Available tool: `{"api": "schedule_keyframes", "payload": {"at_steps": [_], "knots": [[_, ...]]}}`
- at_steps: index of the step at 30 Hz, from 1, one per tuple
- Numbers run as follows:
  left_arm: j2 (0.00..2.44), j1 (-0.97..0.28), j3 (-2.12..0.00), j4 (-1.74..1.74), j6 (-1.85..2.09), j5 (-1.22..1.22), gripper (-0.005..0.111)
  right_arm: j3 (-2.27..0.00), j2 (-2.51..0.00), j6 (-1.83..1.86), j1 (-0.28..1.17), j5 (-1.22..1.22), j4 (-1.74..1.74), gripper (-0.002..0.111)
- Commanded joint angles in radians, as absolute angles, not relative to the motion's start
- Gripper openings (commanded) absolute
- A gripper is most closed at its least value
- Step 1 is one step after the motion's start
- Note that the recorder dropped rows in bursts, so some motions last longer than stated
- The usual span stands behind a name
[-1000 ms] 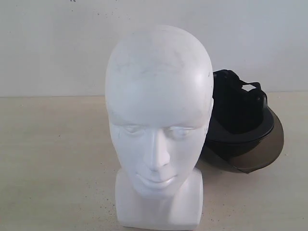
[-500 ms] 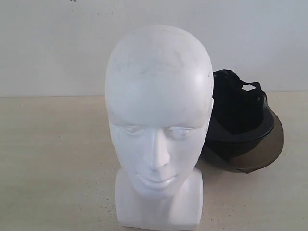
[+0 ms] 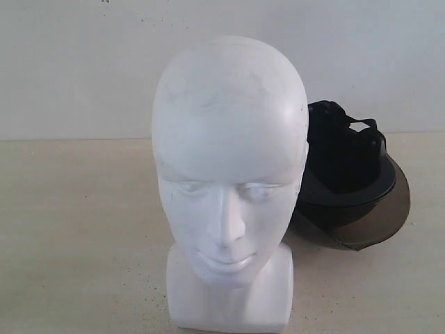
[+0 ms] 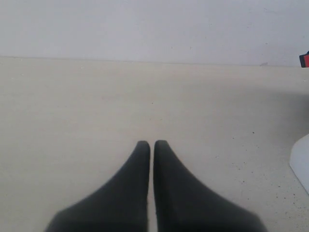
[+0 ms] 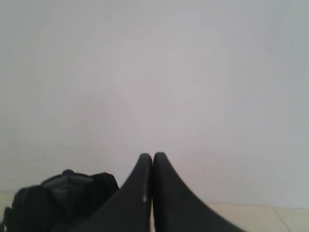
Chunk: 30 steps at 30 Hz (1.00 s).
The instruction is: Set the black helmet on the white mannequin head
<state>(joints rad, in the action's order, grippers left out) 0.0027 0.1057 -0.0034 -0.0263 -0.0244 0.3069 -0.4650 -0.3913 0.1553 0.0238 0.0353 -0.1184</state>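
Well, the helmet (image 3: 348,177) lies on the tabletop (image 3: 76,229) at 3 o'clock from the head (image 3: 229,174) and a bit behind it. I cannot tell if the two touch. The helmet is upside down like a bowl, open side up, with only its own straps (image 3: 358,125) inside. Its visor (image 3: 379,223) points to about 4 o'clock. The head stands upright and bare.

No arm shows in the exterior view. The right pincer (image 5: 152,157) has its tips pressed together and holds nothing. Its camera sees the helmet close by, so I think the right arm is nearer. The left pincer (image 4: 151,144) is together too, empty, over bare tabletop. I think the right one must spread apart first, then go for the helmet's rim.
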Motion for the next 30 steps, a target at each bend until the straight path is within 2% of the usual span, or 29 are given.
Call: {"api": "schedule_keyframes", "payload": {"at_steps": [1, 9, 13, 18, 23, 25, 27, 30], "knots": [[0.000, 0.100, 0.000, -0.038, -0.020, 0.306, 0.004, -0.474, -0.410, 0.096, 0.020, -0.020, -0.147, 0.000], [0.000, 0.100, 0.000, -0.038, -0.020, 0.306, 0.004, -0.482, -0.469, 0.107, 0.020, -0.022, -0.146, 0.000], [0.000, 0.100, 0.000, -0.038, -0.020, 0.306, 0.004, -0.608, -0.708, 0.107, 0.020, 0.120, -0.146, 0.000], [0.000, 0.100, 0.000, -0.038, -0.020, 0.306, 0.004, -0.890, -1.092, 0.144, 0.020, 0.346, -0.144, 0.000], [0.000, 0.100, 0.000, -0.038, -0.020, 0.306, 0.004, -1.035, -1.304, 0.175, 0.020, 0.400, -0.137, 0.002], [0.000, 0.100, 0.000, -0.038, -0.020, 0.306, 0.004, -1.076, -1.366, 0.175, 0.020, 0.400, -0.117, 0.008], [0.000, 0.100, 0.000, -0.038, -0.020, 0.306, 0.004, -1.112, -1.425, 0.175, 0.020, 0.403, -0.115, 0.021], [0.000, 0.100, 0.000, -0.038, -0.020, 0.306, 0.004, -1.146, -1.498, 0.164, 0.020, 0.418, -0.117, 0.047]]}}
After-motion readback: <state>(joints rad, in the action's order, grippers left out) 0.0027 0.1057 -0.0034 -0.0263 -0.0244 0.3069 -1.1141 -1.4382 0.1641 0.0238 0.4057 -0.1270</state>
